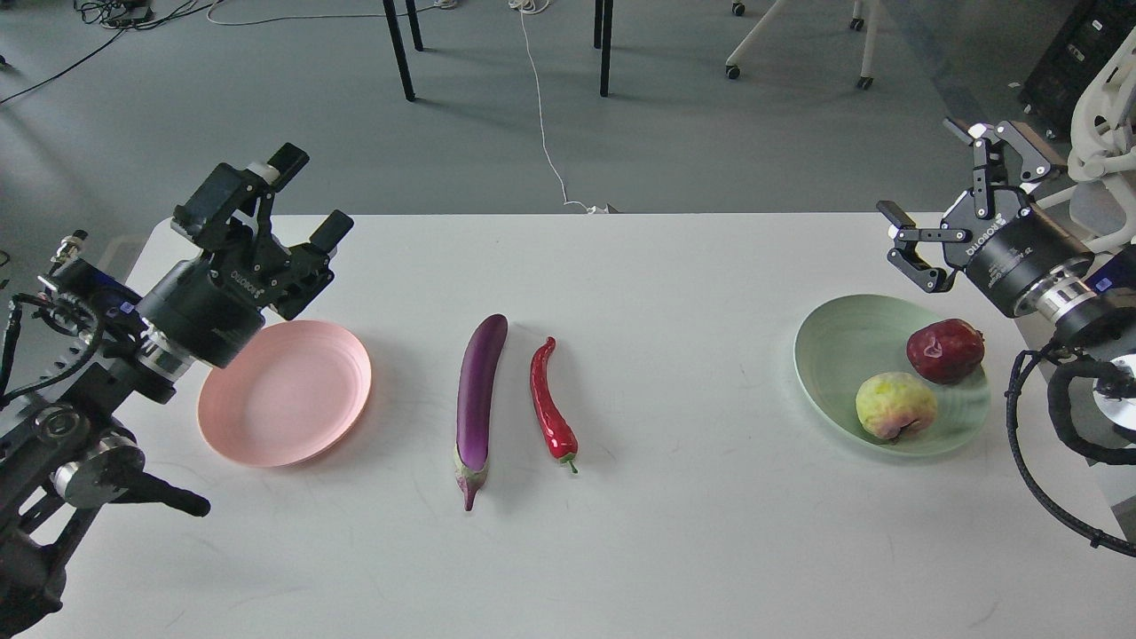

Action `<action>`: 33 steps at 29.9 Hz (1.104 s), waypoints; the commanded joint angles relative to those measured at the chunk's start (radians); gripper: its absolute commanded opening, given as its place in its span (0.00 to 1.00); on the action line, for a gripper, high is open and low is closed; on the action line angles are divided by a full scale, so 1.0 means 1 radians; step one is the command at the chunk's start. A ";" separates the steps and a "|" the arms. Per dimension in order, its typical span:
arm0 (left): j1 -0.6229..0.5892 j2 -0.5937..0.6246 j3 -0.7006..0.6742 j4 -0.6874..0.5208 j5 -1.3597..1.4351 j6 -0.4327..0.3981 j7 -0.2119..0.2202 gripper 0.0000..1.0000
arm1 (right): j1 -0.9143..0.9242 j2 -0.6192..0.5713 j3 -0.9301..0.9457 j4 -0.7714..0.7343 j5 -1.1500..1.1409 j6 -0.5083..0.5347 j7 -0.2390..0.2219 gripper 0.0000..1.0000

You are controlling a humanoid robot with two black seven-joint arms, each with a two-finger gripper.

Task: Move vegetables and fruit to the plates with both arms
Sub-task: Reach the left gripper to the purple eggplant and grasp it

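Vegetables wait mid-counter; landmark: eggplant [480, 390].

Left end effector [300, 206]: far left of eggplant, raised above far edge of pink plate [284, 392], fingers spread wide, holding nothing; looks poised for pick.

Pink plate: left of eggplant, bare, likely vegetable destination.

Eggplant: flat on counter [692, 532], stem end toward robot.

Chili pepper [552, 401]: just right of eggplant, parallel, apart.

Green plate [834, 346]: well right, already carries yellow-green fruit [895, 405] and pomegranate [945, 351].

Right end effector [943, 181]: farther right, raised beyond green plate's far right edge, open, empty.

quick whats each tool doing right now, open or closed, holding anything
Left tool: open, holding nothing.
Right tool: open, holding nothing.
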 commanded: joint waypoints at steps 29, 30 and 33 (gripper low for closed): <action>-0.767 -0.107 0.892 0.460 0.782 -0.078 0.178 0.98 | -0.147 -0.006 0.144 -0.004 0.003 0.058 0.000 0.99; -0.767 -0.107 0.897 0.460 0.772 -0.078 0.187 0.98 | -0.147 -0.006 0.144 -0.004 0.003 0.059 0.000 0.99; -0.759 -0.107 0.920 0.462 0.766 -0.078 0.205 0.98 | -0.147 -0.006 0.146 -0.004 0.001 0.059 0.000 0.99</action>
